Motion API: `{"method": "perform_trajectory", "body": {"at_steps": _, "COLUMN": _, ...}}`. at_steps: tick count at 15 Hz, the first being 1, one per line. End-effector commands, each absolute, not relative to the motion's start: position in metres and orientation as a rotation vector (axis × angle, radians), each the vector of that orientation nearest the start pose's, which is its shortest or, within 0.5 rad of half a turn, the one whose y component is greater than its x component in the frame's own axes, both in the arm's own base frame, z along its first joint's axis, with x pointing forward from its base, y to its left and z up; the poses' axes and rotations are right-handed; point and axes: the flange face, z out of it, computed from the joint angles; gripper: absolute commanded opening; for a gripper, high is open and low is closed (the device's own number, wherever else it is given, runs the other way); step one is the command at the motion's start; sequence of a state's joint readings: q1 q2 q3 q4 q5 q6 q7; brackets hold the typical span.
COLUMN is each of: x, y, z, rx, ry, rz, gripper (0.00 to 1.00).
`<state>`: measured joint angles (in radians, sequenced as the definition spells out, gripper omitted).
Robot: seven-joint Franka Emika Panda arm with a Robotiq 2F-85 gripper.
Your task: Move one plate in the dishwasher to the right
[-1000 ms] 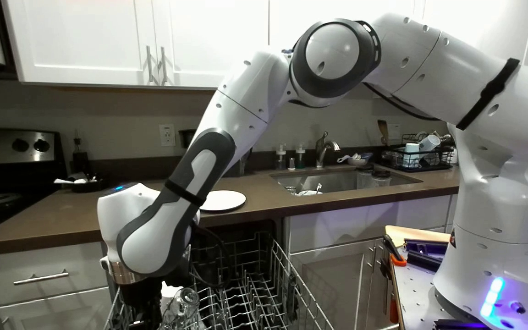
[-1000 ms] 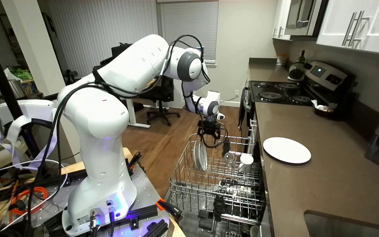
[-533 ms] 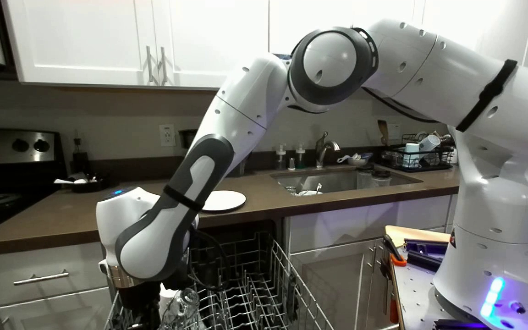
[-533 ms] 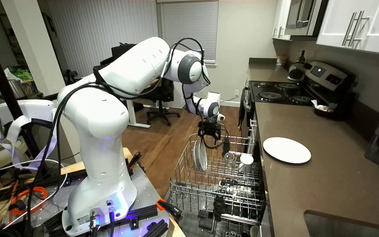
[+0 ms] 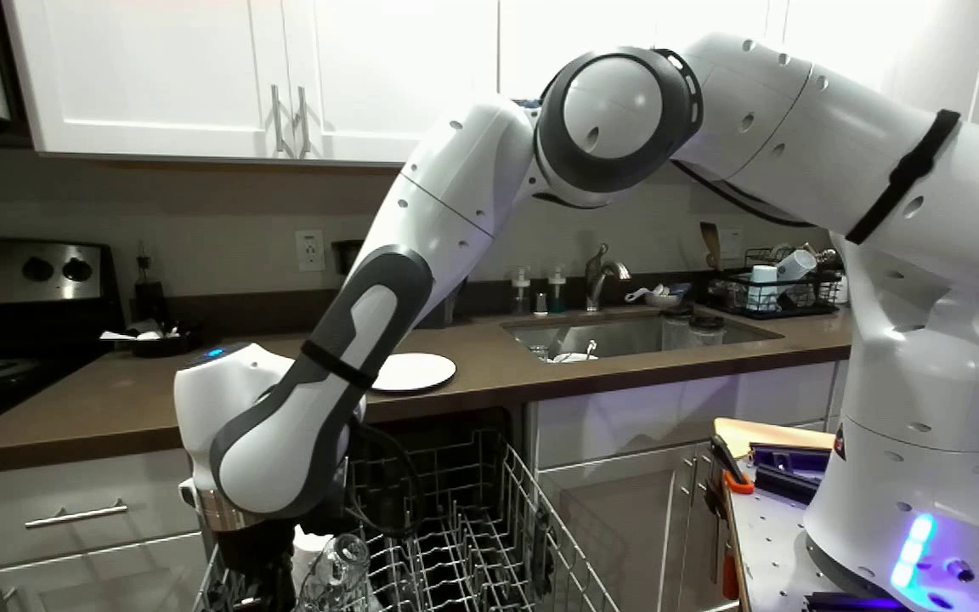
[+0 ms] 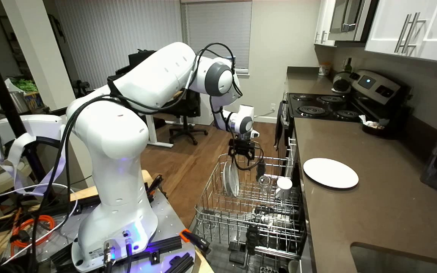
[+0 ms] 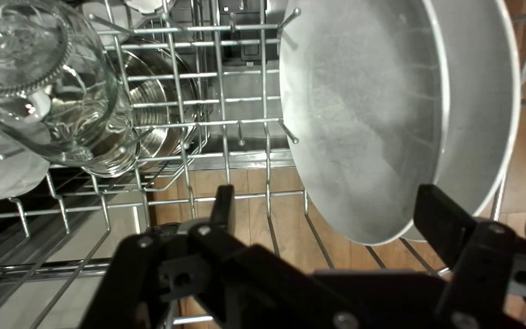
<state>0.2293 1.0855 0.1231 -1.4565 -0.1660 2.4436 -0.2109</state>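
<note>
Two white plates stand upright in the wire rack (image 6: 211,203) of the pulled-out dishwasher. In the wrist view the nearer plate (image 7: 363,114) leans in front of a second plate (image 7: 477,114). An exterior view shows both plates, left (image 6: 225,178) and right (image 6: 234,180). My gripper (image 7: 326,194) is open with nothing held. Its left finger (image 7: 223,205) is over bare wires; its right finger (image 7: 439,219) overlaps the nearer plate's rim and the second plate. I cannot tell if it touches. In an exterior view the gripper (image 6: 243,153) hangs at the rack's far end.
A glass jar (image 7: 39,82) and a white mug (image 7: 2,160) stand in the rack, left in the wrist view. Rack prongs stick up beside the plates. A white plate (image 6: 331,173) lies on the brown counter (image 6: 389,204) alongside. A cable (image 6: 249,168) loops below the wrist.
The arm has lowered slightly since a second ago, and the hand has shifted a little left in an exterior view. The plates and rack have not visibly moved.
</note>
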Motion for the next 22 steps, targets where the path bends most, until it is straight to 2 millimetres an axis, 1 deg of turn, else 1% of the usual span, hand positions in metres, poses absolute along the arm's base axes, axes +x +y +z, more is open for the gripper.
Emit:
{"method": "perform_trajectory", "body": {"at_steps": 1, "x": 0.641, "y": 0.233, "z": 0.046, "rx": -2.971, "ry": -1.016, "rz": 0.176, "gripper": 1.0}}
{"method": "perform_trajectory", "body": {"at_steps": 3, "x": 0.64, "y": 0.237, "z": 0.05, "rx": -2.952, "ry": -1.03, "rz": 0.19, "gripper": 1.0}}
{"method": "perform_trajectory", "body": {"at_steps": 6, "x": 0.638, "y": 0.243, "z": 0.046, "rx": -2.921, "ry": -1.047, "rz": 0.225, "gripper": 1.0}}
{"method": "perform_trajectory", "body": {"at_steps": 12, "x": 0.628, "y": 0.239, "z": 0.026, "rx": -2.914, "ry": -1.049, "rz": 0.371, "gripper": 1.0}}
{"method": "perform_trajectory", "body": {"at_steps": 14, "x": 0.626, "y": 0.238, "z": 0.019, "rx": -2.908, "ry": -1.051, "rz": 0.386, "gripper": 1.0}}
{"method": "perform_trajectory", "body": {"at_steps": 16, "x": 0.627, "y": 0.238, "z": 0.017, "rx": -2.909, "ry": -1.056, "rz": 0.381, "gripper": 1.0}}
{"method": "perform_trajectory", "body": {"at_steps": 17, "x": 0.627, "y": 0.238, "z": 0.016, "rx": -2.91, "ry": -1.06, "rz": 0.381, "gripper": 0.75}}
{"method": "perform_trajectory", "body": {"at_steps": 18, "x": 0.627, "y": 0.238, "z": 0.015, "rx": -2.909, "ry": -1.064, "rz": 0.383, "gripper": 0.74}}
{"method": "perform_trajectory", "body": {"at_steps": 19, "x": 0.628, "y": 0.238, "z": 0.015, "rx": -2.907, "ry": -1.064, "rz": 0.378, "gripper": 0.67}}
{"method": "perform_trajectory", "body": {"at_steps": 20, "x": 0.628, "y": 0.238, "z": 0.015, "rx": -2.905, "ry": -1.065, "rz": 0.377, "gripper": 0.63}}
{"method": "perform_trajectory", "body": {"at_steps": 21, "x": 0.628, "y": 0.238, "z": 0.015, "rx": -2.907, "ry": -1.065, "rz": 0.38, "gripper": 0.74}}
{"method": "perform_trajectory", "body": {"at_steps": 22, "x": 0.627, "y": 0.237, "z": 0.016, "rx": -2.911, "ry": -1.065, "rz": 0.383, "gripper": 0.78}}
